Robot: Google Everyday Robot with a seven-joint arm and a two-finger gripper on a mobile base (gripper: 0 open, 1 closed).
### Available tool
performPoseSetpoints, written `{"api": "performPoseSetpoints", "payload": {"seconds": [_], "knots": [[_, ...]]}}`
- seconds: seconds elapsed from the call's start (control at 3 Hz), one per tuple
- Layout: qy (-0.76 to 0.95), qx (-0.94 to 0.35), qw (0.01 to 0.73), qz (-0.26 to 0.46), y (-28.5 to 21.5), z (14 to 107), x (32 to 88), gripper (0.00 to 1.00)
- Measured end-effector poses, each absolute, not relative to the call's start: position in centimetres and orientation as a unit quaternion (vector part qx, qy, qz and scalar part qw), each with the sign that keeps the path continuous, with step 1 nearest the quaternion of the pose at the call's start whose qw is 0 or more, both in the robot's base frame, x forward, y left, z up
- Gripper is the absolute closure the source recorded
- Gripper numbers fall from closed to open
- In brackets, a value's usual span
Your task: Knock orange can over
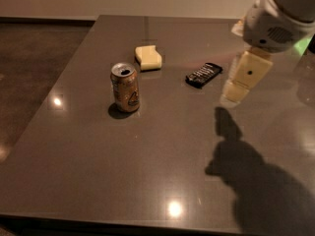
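The orange can [125, 87] stands upright on the grey table [123, 171], left of the middle, its silver top with the pull-tab hole facing up. My gripper [235, 93] hangs over the right part of the table, pale fingers pointing down, well to the right of the can and apart from it. It holds nothing that I can see.
A pale yellow sponge-like block [148, 56] lies behind the can. A flat black wrapped bar [204, 74] lies between the can and the gripper, just left of the gripper. The table's left edge drops to a dark floor [34, 68].
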State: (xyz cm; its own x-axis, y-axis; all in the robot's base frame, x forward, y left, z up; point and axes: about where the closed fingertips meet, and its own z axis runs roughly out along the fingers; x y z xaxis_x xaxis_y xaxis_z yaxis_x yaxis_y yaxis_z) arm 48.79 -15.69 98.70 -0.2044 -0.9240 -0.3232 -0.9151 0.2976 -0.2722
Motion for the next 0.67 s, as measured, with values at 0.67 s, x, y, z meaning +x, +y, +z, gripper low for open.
{"api": "performPoseSetpoints", "payload": {"seconds": [0.67], "knots": [[0.767,-0.594,0.241,0.028,-8.0,95.3,54.7,0.0]]}}
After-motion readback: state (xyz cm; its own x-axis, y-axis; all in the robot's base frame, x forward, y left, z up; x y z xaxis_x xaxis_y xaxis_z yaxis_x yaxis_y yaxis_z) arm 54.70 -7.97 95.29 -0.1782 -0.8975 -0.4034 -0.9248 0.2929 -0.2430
